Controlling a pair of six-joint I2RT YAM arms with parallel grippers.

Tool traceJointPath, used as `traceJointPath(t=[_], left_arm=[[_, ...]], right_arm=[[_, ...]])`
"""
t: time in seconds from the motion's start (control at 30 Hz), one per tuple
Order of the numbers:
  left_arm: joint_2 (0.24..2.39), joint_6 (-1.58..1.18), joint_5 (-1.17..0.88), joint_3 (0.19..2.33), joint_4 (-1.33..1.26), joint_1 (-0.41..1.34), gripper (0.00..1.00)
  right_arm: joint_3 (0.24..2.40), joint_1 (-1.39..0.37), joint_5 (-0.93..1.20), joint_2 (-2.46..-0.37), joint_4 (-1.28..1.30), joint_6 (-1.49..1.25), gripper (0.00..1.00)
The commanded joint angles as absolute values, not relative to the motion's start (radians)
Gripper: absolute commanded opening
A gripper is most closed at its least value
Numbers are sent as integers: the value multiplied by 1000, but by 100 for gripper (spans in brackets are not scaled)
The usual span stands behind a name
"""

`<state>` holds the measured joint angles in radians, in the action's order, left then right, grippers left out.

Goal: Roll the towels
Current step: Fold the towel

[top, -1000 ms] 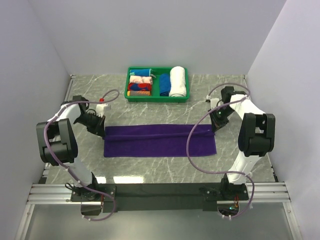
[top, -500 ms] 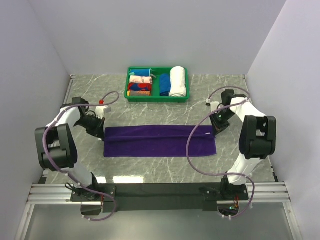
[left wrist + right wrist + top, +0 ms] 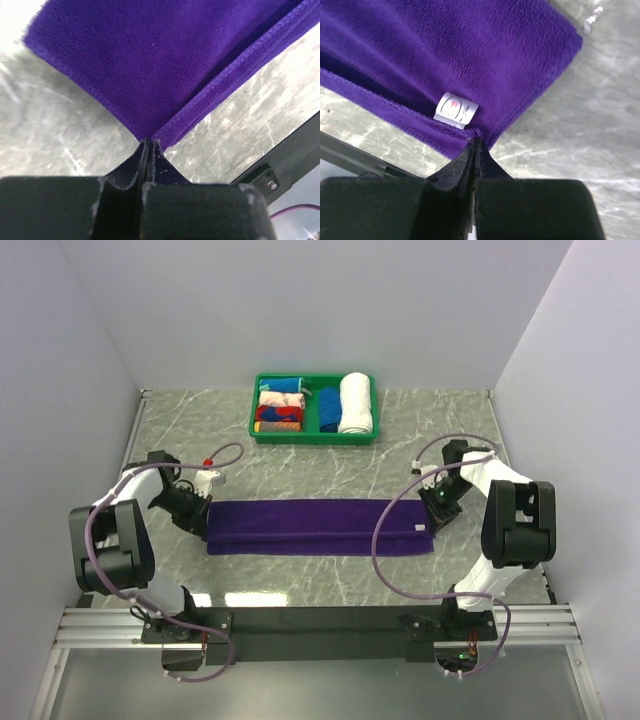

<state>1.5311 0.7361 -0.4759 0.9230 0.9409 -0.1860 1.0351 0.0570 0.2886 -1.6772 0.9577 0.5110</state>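
From above, the purple towel (image 3: 320,527) lies flat as a long narrow band across the middle of the marble worktop (image 3: 330,585), its length running from 9 to 3 o'clock. The left end effector (image 3: 203,522) sits at its 9 o'clock end and the right end effector (image 3: 434,521) at its 3 o'clock end, each low against the cloth. At 12 o'clock, well apart from the towel, a green tray (image 3: 314,440) holds rolled cloths.

In the left wrist view, the left end effector (image 3: 149,143) is pinched closed on a corner of the purple towel (image 3: 150,65). The cloth fans out from the tips toward 12 o'clock, and a hemmed edge runs off toward 2 o'clock over the worktop (image 3: 50,130).

In the right wrist view, the right end effector (image 3: 476,142) is also clamped on a corner of the purple towel (image 3: 445,50). The cloth spreads toward 11 o'clock, with a small white label (image 3: 456,110) just beside the tips and bare worktop (image 3: 570,115) at 3 o'clock.
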Motion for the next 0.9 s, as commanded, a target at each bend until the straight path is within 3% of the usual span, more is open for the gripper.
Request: traceJointPath(t=[0.0,0.27,0.63,0.87], left_arm=[[1555,732,-443,910,871,-183,1],[1583,716,-449,910,853,-178,1],[1491,791,-465,985,1028,-178,1],[1470,827,-454,954,1045,-178,1]], right_arm=[[1029,66,250,-1689,914,523,0],[1041,66,241,-1695,907,514,0],[1118,67,264,-1617,1012,560,0],[1057,67,238,-1615,994,595,0]])
